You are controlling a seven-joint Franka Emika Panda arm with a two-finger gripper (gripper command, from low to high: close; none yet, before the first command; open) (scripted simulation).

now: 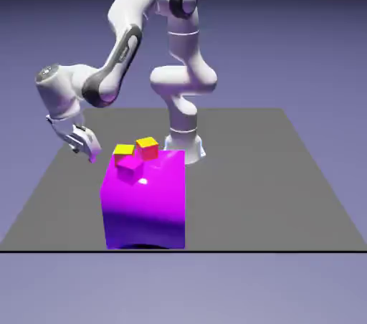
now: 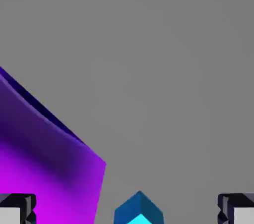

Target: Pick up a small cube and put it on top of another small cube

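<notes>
Approach stage only; no cube grasped, no stacking done.
Gripper [image 1: 84, 145] jaws spread wide and empty. Blue cube [image 2: 139, 210] between the fingertips [image 2: 18, 209], untouched; large magenta block [image 1: 146, 201] beside the jaws. Closing, lifting, placing outstanding.

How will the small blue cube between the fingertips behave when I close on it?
The blue cube looks rigid and flat-faced, so it probably won't roll. It sits corner-on to the fingertips, so it may twist as the open gripper closes.
</notes>
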